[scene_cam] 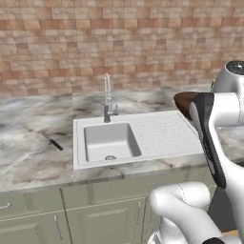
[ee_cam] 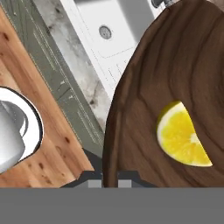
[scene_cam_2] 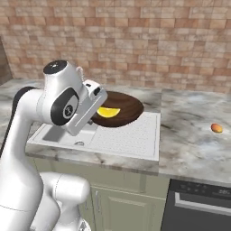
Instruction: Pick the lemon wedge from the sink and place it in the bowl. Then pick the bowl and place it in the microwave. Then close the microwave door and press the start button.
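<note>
A dark knife (scene_cam: 52, 141) is lying on the marble bench (scene_cam: 28, 119) at the far left of the left base view, well apart from the sink (scene_cam: 136, 138). The sink is sitting in the bench with its deep basin to the left, its dotted drainboard to the right and the chrome faucet (scene_cam: 108, 97) rising behind the basin; a brick wall (scene_cam: 95, 43) is running behind everything. Further right, the white arm (scene_cam: 214, 138) is reaching up and holding the bowl (scene_cam_2: 119, 108) above the drainboard, clear of the bench. The gripper (ee_cam: 110, 177) is gripping the bowl by its rim: in the hand view the rim is running straight down between the two dark fingertips, so the jaws are standing closed on the bowl's edge. The bowl is tilting in the right base view, with its dark wooden inside facing the camera. The lemon wedge (ee_cam: 183, 136) is resting inside the bowl, against the wooden surface, seen as a yellow patch just beside the hand in the right base view. In the hand view the sink drain (ee_cam: 104, 31) is showing beyond the bowl's rim, and green cabinet doors and a wooden floor are lying below. At the far right, a small orange object (scene_cam_2: 217, 128) is sitting on the bench, well apart from the sink.
</note>
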Robot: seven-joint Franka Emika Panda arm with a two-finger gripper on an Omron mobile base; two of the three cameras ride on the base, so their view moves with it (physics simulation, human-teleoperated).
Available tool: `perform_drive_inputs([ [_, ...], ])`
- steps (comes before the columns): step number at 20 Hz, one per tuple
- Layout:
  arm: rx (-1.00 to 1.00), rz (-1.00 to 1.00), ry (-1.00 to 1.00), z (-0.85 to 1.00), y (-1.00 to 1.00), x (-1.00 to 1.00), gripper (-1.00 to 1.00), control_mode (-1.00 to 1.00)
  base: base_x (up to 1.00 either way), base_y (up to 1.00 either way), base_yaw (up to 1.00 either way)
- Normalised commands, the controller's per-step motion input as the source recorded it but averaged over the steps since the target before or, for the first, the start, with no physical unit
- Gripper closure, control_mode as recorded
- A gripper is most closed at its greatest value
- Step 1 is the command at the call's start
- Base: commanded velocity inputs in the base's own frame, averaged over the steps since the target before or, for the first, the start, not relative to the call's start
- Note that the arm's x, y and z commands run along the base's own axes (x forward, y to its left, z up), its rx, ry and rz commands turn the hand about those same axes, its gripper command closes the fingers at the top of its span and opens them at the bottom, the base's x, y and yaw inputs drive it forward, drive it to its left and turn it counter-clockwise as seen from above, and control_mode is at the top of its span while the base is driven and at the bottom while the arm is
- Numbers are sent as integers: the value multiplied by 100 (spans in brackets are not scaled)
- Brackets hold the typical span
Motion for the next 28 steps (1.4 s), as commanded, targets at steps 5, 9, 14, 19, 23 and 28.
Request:
perform_drive_inputs([
  [5,0,0,0,0,0,0,100,100,-53,-1,0],
  [9,0,0,0,0,0,0,100,100,-3,0,-24],
  [14,0,0,0,0,0,0,100,100,0,14,-85],
  [19,0,0,0,0,0,0,100,100,-2,0,-92],
  [23,0,0,0,0,0,0,100,100,-14,0,-87],
  [28,0,0,0,0,0,0,100,100,-25,0,-81],
])
